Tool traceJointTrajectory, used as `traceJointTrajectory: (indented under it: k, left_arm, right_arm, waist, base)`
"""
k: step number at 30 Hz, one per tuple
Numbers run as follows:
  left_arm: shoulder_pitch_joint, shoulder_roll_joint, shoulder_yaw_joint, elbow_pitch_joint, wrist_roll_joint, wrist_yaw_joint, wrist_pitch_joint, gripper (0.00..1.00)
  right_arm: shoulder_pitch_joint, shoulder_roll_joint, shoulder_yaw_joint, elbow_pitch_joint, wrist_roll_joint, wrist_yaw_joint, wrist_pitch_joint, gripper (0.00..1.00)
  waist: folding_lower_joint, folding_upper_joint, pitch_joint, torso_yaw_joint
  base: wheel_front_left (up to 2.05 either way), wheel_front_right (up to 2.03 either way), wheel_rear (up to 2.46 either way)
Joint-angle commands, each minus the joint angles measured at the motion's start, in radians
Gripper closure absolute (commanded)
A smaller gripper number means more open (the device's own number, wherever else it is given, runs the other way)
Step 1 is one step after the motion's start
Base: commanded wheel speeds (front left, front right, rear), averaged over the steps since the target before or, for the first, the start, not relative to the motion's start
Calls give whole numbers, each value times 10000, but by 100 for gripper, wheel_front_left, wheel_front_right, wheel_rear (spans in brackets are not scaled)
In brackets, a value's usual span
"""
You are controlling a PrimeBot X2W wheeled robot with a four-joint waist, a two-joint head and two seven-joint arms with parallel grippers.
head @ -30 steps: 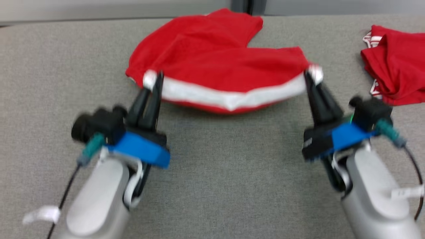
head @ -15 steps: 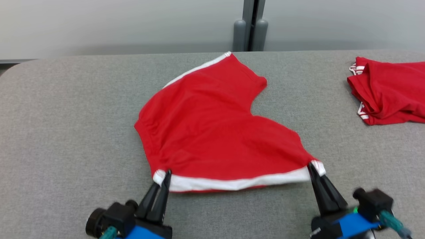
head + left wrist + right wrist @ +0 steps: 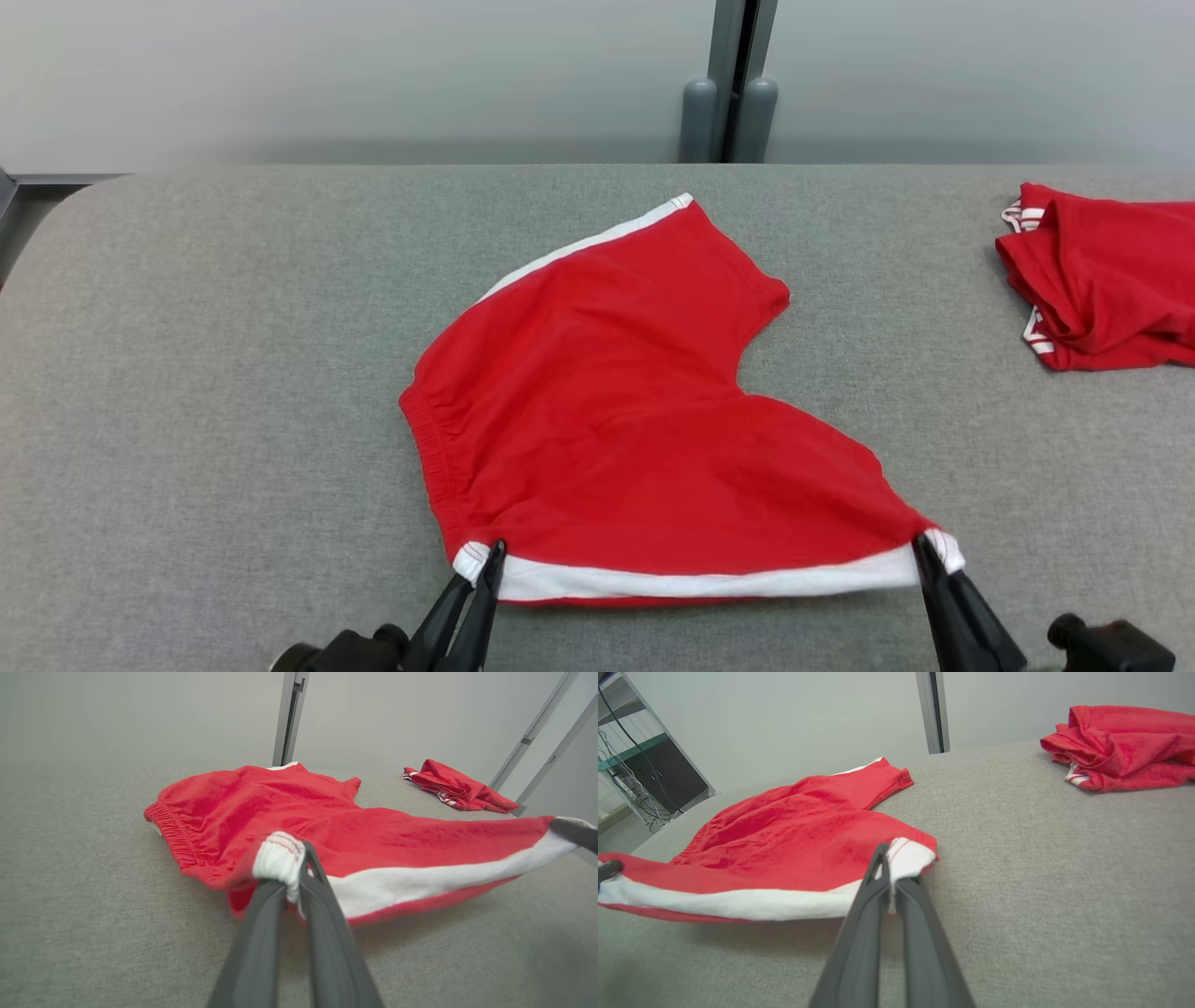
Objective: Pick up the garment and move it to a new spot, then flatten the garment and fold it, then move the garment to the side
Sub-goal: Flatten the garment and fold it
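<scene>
The garment (image 3: 616, 411) is a pair of red shorts with white side stripes, spread on the grey table (image 3: 205, 373). Its near white-striped edge is stretched taut between both grippers and lifted slightly off the cloth surface. My left gripper (image 3: 490, 553) is shut on the white corner at the waistband end (image 3: 280, 856). My right gripper (image 3: 924, 546) is shut on the white corner at the leg-hem end (image 3: 903, 856). The far leg of the garment (image 3: 691, 252) lies flat toward the back of the table. In the left wrist view the right gripper's finger (image 3: 577, 833) shows at the right edge.
A second red garment (image 3: 1106, 275) lies crumpled at the table's far right (image 3: 1125, 746). A grey wall with a vertical post (image 3: 738, 84) stands behind the table. The table's left edge is rounded (image 3: 56, 215); a shelf with cables (image 3: 640, 774) stands beyond it.
The head view has tilted up, so the whole picture has shifted down. Both grippers keep their grip on the stretched white edge, and the garment now lies flatter and more spread out.
</scene>
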Motion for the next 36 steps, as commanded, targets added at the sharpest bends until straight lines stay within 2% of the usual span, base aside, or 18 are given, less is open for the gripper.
traceJointTrajectory:
  k: [1,6,14,25,36]
  left_arm:
    - [-186,-24,99,-59,-62,-21,-41,100]
    - [-677,-147,220,-12,-141,-64,-42,100]
    - [-2031,-440,727,138,-3,-185,-45,100]
    - [-4096,-1106,1248,1139,149,-585,-46,100]
    - [-5598,-1675,1836,2108,427,-761,-45,100]
  right_arm:
    - [-194,39,4,-126,-36,6,25,100]
    - [-1363,-1,51,-51,-247,6,147,100]
    - [-4196,-567,333,836,-318,6,638,100]
    - [-8199,-965,664,3372,-510,6,1083,100]
    - [-11701,-934,979,6494,-1003,6,1029,100]
  waist:
    - [1,0,49,-21]
    - [1,0,299,-51]
    - [1,0,958,329]
    - [1,0,2265,1092]
    - [1,0,3458,1660]
  base:
    - [0,0,0]
    - [0,0,0]
    - [0,0,0]
    - [0,0,0]
    - [0,0,0]
